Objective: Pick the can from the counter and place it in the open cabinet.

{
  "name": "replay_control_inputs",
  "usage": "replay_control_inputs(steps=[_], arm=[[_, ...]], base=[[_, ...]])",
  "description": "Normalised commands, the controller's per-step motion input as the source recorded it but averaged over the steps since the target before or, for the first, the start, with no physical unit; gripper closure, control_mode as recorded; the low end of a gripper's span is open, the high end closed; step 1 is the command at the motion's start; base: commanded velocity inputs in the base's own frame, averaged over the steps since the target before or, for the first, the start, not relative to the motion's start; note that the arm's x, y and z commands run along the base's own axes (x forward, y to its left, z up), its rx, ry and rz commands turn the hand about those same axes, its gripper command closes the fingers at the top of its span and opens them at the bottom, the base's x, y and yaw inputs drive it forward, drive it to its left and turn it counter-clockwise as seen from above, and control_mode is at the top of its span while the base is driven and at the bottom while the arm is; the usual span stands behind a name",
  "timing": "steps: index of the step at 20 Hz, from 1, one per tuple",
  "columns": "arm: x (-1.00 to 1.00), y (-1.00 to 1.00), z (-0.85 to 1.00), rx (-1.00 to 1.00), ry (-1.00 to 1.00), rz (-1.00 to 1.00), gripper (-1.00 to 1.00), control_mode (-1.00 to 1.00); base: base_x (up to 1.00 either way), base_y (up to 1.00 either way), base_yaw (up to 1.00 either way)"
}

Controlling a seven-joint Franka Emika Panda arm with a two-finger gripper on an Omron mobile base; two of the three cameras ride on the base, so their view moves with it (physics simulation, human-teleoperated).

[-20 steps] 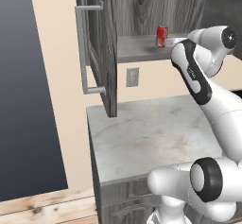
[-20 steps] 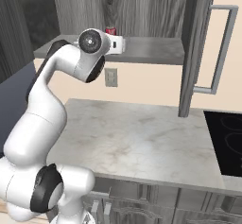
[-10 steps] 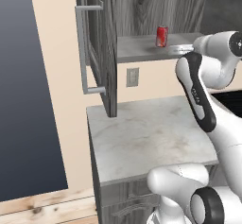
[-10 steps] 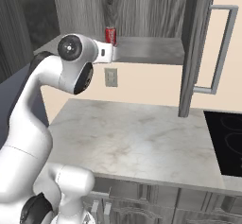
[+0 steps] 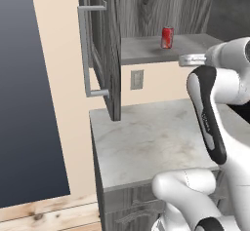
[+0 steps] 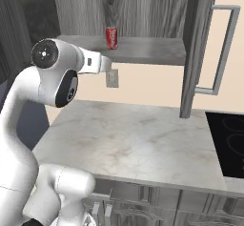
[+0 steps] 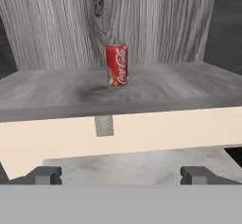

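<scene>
can: the little red soda can [image 5: 167, 37] is standing upright on the grey shelf [image 6: 143, 48] inside the cabinet, nothing touching it. From the hand camera it sits around the middle of the shelf, clear of the wood-grain back wall.

cabinet: dark grey wood-grain cabinet [image 5: 105, 54] with its door swung wide open, long silver bar handle [image 5: 87, 49] sticking out to the side.

pincer: the pincer [image 7: 120, 175] is spread wide, the two dark tips sit far apart at the bottom of the hand camera with nothing between them. So it has hold of nothing, and it's well clear of the can, out in front of the shelf edge and a bit below it.

arm: folded up high, the wrist pointing at the cabinet opening at about shelf height.

tabletop: the pale marble tabletop [image 6: 143, 139] below has nothing on it that I can see. There's a wall outlet [image 6: 112, 78] above it, under the shelf.

progress: looks basically done to me. The can is off the tabletop, in the cabinet, and let go of.

left to do: probably nothing beyond parking the arm.

not sure: can't tell from these angles exactly how deep on the shelf the can sits, but it looks stable.
</scene>
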Motion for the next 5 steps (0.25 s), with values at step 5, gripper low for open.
replay_control_inputs(steps=[5], arm=[[-0.50,0.03,-0.27,-0.02,0.05,-0.03,-1.00,-1.00]], base=[[0.00,0.00,0.00]])
